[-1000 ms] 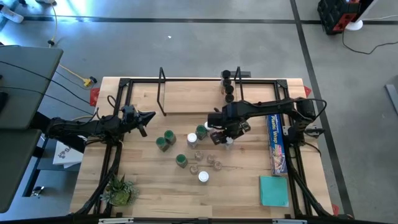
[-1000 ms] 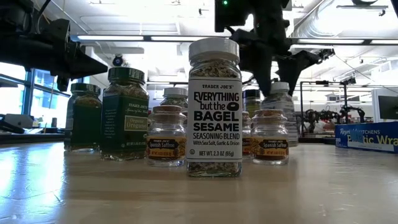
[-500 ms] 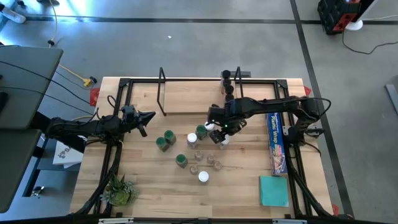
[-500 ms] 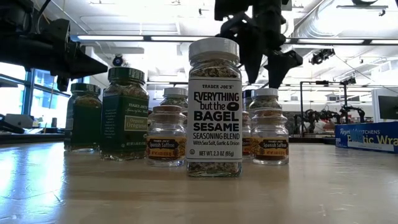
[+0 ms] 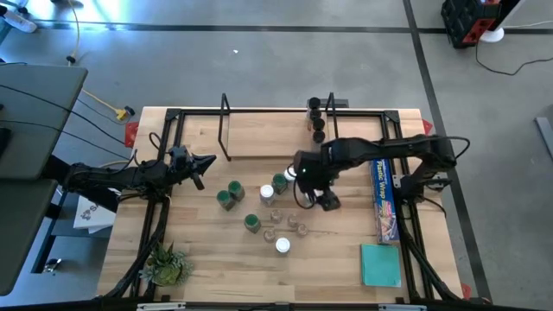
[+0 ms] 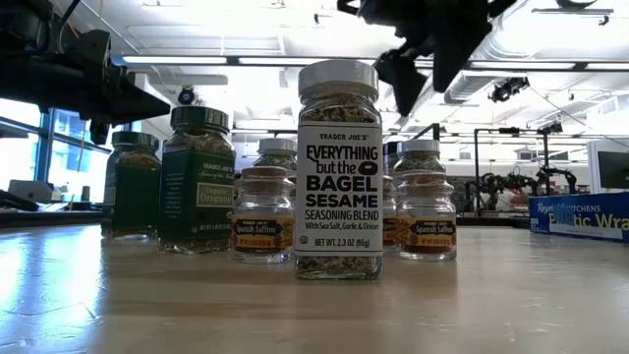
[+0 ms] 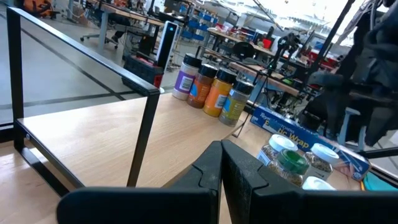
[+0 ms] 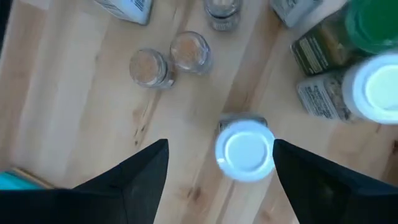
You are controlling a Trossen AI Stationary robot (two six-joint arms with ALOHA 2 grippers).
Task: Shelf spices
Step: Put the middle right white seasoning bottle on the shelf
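Note:
Spices stand clustered mid-table: green-lidded jars (image 5: 230,193), white-lidded ones (image 5: 282,245) and small clear ones (image 5: 294,223). In the low view a "Bagel Sesame" jar (image 6: 338,172) is nearest. The shelf (image 5: 268,134), a light plank with black hoops, lies at the far side with several jars (image 5: 316,121) standing at its right end. My right gripper (image 5: 317,199) hangs open, pointing down, above a white-lidded jar (image 8: 245,151) that stands upright on the table; its fingers (image 8: 144,175) are clear of it. My left gripper (image 5: 210,160) waits shut at the left, level.
A long blue plastic-wrap box (image 5: 384,197) lies along the right side, with a teal pad (image 5: 380,263) near the front right corner. A small plant (image 5: 167,263) sits at the front left. Bare wood shows left of the jars on the shelf (image 7: 93,137).
My right gripper has risen from around the white-lidded jar and rolled about a quarter turn about its own pointing line. The jar is left standing upright on the table behind the small clear jars.

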